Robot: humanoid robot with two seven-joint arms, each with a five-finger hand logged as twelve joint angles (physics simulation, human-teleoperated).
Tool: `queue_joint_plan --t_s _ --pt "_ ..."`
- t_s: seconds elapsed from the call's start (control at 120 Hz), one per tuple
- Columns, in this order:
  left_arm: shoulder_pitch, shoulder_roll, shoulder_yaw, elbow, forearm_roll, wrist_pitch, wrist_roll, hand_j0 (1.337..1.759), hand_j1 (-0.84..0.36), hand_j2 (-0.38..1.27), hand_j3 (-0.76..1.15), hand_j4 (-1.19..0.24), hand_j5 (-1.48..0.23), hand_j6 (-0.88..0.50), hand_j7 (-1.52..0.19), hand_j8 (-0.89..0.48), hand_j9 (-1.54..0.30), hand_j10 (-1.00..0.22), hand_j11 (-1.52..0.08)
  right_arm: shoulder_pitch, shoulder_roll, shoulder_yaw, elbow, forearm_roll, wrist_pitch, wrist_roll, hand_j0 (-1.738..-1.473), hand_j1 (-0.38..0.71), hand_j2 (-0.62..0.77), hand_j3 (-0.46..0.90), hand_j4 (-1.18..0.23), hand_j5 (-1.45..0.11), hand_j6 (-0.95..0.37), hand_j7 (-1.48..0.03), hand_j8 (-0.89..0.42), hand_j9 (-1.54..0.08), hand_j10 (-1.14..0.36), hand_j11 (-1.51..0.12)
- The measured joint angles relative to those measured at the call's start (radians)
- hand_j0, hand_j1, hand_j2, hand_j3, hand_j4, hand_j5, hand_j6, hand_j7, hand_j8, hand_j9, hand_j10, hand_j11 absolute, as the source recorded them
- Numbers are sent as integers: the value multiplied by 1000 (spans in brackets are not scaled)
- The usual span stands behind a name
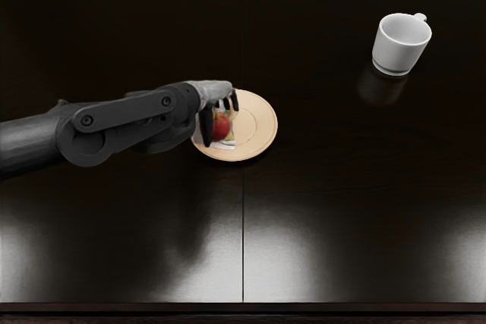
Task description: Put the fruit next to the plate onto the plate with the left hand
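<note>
A tan round plate (254, 123) lies near the middle of the dark table. My left hand (216, 115) reaches in from the left and hangs over the plate's left part. Its fingers curl around a small red fruit (221, 127), which sits over the plate's left side with a pale patch under it. I cannot tell whether the fruit rests on the plate or is held just above it. The hand hides the plate's left rim.
A white cup (400, 42) stands at the back right, well away from the plate. The dark glossy table (342, 210) stretches around them, with its front edge near the bottom of the view.
</note>
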Motion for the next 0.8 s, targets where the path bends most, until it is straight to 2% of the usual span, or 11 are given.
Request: queue_joint_plan --t_s 0.158,0.25,0.308,0.417,0.567,0.683,0.8 --pt "-19 16 -15 -17 -4 2 0 1657 145 73 0 -207 -278 -177 -276 -173 -273 -211 -272 0 0 0 0 0 0 0 -1658 -349 0 0 0 0 0 0 0 0 0 0" --pt "-17 31 -56 -59 -16 0 0 1658 208 49 0 -142 -190 -124 -188 -121 -186 -145 -186 0 0 0 0 0 0 0 -1658 -349 0 0 0 0 0 0 0 0 0 0" --pt "-17 82 -96 -106 -50 -3 0 1658 236 38 0 -113 -150 -100 -149 -98 -148 -115 -147 0 0 0 0 0 0 0 -1658 -349 0 0 0 0 0 0 0 0 0 0" --pt "-16 210 -180 -198 -237 -45 0 1658 272 25 0 -77 -101 -70 -100 -68 -99 -78 -99 0 0 0 0 0 0 0 -1658 -349 0 0 0 0 0 0 0 0 0 0" --pt "-11 374 -266 -276 -537 -256 0 1658 298 15 0 -50 -64 -46 -64 -46 -64 -50 -63 0 0 0 0 0 0 0 -1658 -349 0 0 0 0 0 0 0 0 0 0" --pt "-5 485 -285 -310 -726 -420 0 1658 308 11 0 -39 -50 -38 -49 -37 -49 -39 -49 0 0 0 0 0 0 0 -1658 -349 0 0 0 0 0 0 0 0 0 0" --pt "-3 591 -292 -329 -862 -487 0 1658 314 8 0 -33 -41 -32 -41 -32 -41 -33 -41 0 0 0 0 0 0 0 -1658 -349 0 0 0 0 0 0 0 0 0 0"
